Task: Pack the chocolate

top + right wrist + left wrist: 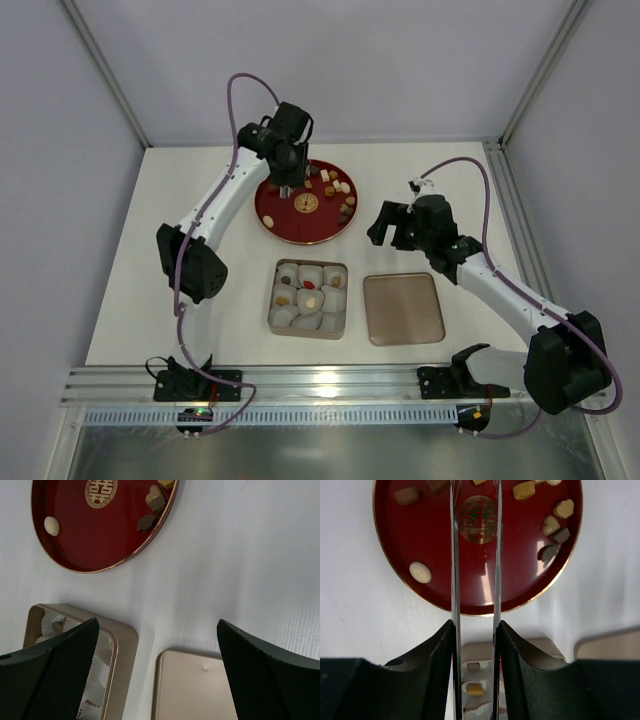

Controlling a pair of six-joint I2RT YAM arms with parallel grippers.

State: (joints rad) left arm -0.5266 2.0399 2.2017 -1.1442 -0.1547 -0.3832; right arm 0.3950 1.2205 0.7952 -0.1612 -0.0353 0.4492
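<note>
Several small chocolates [335,185] lie on the far side of the red plate [290,235]; others sit in white paper cups in the gold tin [272,300]. My left gripper [287,165] hovers over the plate and is shut on metal tweezers [454,555]. Their two blades stand apart over the gold emblem, with nothing between them that I can see. In the left wrist view [475,625] a cream round chocolate [420,572] lies left of the blades and heart-shaped ones [551,525] lie to the right. My right gripper [385,225] is open and empty, right of the plate.
The tin's gold lid [403,308] lies flat to the right of the tin, below my right gripper [157,625]. In the right wrist view the lid [195,690] and the tin's corner [122,645] are near, and the plate's rim [100,569] is farther off.
</note>
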